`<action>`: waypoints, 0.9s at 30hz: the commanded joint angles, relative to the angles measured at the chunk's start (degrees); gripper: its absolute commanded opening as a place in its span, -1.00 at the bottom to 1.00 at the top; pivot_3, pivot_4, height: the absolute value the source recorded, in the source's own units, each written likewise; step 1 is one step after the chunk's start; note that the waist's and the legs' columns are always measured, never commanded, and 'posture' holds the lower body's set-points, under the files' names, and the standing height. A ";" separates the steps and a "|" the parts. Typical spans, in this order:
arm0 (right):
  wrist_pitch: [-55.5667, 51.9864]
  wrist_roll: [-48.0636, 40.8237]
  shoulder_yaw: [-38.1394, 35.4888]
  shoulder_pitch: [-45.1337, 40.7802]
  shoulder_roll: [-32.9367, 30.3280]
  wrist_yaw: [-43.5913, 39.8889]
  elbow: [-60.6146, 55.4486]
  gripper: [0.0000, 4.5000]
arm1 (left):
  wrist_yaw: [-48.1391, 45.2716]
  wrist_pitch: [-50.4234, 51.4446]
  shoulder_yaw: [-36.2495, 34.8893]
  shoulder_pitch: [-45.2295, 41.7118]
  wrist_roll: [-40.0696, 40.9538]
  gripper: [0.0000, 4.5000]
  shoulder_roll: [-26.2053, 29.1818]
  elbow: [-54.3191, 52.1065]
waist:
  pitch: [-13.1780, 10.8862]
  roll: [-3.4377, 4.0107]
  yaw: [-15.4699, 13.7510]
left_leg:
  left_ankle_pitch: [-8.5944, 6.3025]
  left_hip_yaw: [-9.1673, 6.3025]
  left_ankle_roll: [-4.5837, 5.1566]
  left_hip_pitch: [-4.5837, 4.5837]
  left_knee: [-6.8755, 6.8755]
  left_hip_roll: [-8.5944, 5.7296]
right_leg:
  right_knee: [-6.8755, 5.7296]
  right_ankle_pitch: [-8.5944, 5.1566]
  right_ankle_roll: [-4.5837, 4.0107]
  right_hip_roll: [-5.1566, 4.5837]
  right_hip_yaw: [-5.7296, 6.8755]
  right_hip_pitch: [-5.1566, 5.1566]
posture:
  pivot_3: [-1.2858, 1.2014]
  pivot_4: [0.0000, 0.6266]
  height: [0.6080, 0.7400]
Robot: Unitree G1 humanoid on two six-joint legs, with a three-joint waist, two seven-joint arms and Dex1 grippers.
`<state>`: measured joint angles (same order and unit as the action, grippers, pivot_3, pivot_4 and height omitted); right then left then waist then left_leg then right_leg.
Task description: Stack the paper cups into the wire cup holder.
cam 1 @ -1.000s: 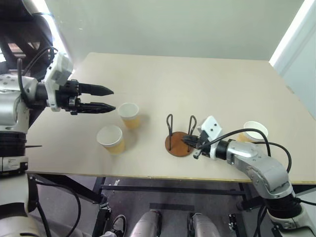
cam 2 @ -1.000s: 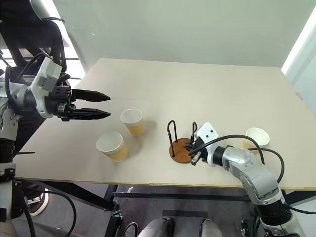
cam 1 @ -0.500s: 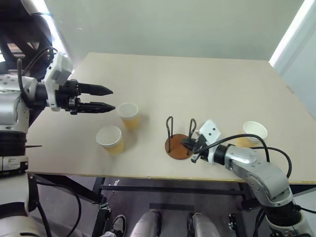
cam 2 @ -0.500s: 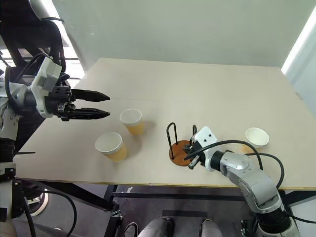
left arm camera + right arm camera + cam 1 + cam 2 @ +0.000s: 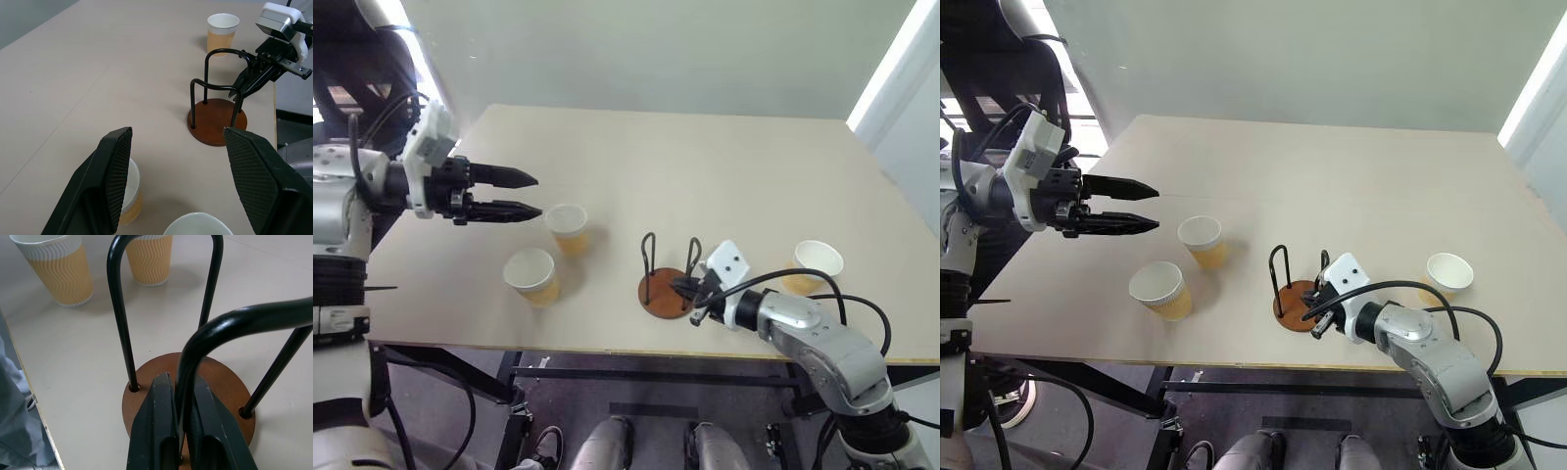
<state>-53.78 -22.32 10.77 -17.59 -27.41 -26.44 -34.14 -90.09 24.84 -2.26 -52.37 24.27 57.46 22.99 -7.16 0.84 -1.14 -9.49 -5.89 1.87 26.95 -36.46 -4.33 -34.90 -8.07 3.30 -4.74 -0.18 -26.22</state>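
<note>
The wire cup holder (image 5: 667, 284) stands upright on the bench (image 5: 705, 166), near the bench's front edge and roughly midway along it. It consists of a round reddish-brown wooden base and two dark wire loops, and it holds no cup. The right gripper (image 5: 177, 431) is at the holder's near-right side with its jaws closed on one leg of the nearer wire loop; in the right wrist view the two black fingers (image 5: 156, 431) sit on either side of the wire, just above the wooden base. Three paper cups stand upright on the bench, mouths up, none touching the holder. The first cup (image 5: 568, 228) is to the left of the holder and slightly farther back. The second cup (image 5: 532, 276) is farther left of the holder and nearer the front edge, just beside the first cup but apart from it. The third cup (image 5: 816, 264) is well to the right of the holder, beyond the right arm. The left gripper (image 5: 514, 194) hangs above the bench well to the left of the holder, near the first cup and clear of it, pointing toward the holder. Its jaws are partly open and hold nothing.
</note>
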 commanded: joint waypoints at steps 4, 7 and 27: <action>0.89 -0.85 -0.02 0.06 -0.36 -1.23 -2.68 -0.96 | -1.23 -0.74 -0.57 -1.45 -0.21 0.41 0.71 -0.28 | 0.00 0.00 0.00 | 0.00 0.00 0.00 0.00 0.00 0.00 | 0.00 0.00 0.00 0.00 0.00 0.00 | 0.03 -0.52 1.00; 1.14 -0.95 0.24 0.15 -0.35 -1.71 -2.63 -0.96 | -1.20 -0.78 -0.45 -1.54 -0.33 0.41 0.71 -0.29 | 0.00 0.00 0.00 | 0.00 0.00 0.00 0.00 0.00 0.00 | 0.00 0.00 0.00 0.00 0.00 0.00 | 0.03 -0.52 1.00; 1.91 0.27 -0.55 -0.24 -4.91 -4.28 -1.90 0.84 | -1.80 -1.87 0.25 -3.90 -1.77 0.41 0.30 1.85 | 0.01 -0.01 -0.02 | 0.00 0.00 0.00 0.02 -0.01 0.00 | 0.02 0.00 0.00 0.01 0.00 0.00 | 0.03 -0.52 1.00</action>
<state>-52.43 -22.15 11.55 -17.31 -31.19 -29.67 -34.27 -90.39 23.64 -1.47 -54.25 22.39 57.42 25.06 -7.16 0.83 -1.16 -9.49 -5.89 1.87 26.97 -36.47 -4.33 -34.88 -8.07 3.30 -4.73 -0.19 -26.21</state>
